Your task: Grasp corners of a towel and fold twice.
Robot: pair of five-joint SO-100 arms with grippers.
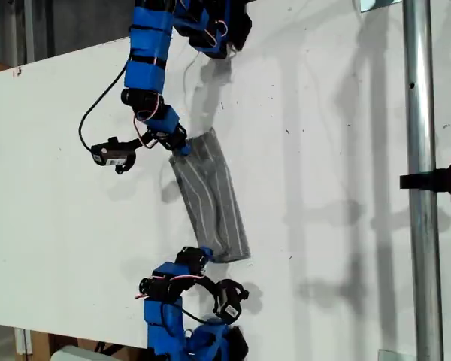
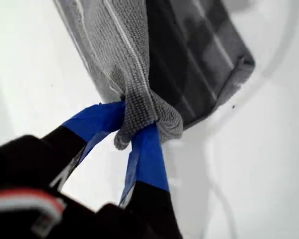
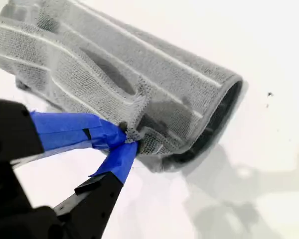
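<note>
The grey striped towel (image 1: pixel 210 199) lies as a long folded strip in the middle of the white table (image 1: pixel 346 188). My first gripper (image 2: pixel 134 124) is shut on a bunched corner (image 2: pixel 144 112) of the towel (image 2: pixel 119 45); in the exterior view it is the lower gripper (image 1: pixel 203 256), at the strip's near end. My second gripper (image 3: pixel 129 137) is shut on another corner (image 3: pixel 137 124) of the towel (image 3: pixel 139 74), where the layers gape open. It is the upper gripper (image 1: pixel 182 147) in the exterior view, at the strip's far end.
A metal pole (image 1: pixel 421 180) with a black clamp (image 1: pixel 440 180) runs down the exterior view's right side. The table's edge runs along that view's top left and bottom. Arm cables (image 1: pixel 98 113) hang by the upper arm.
</note>
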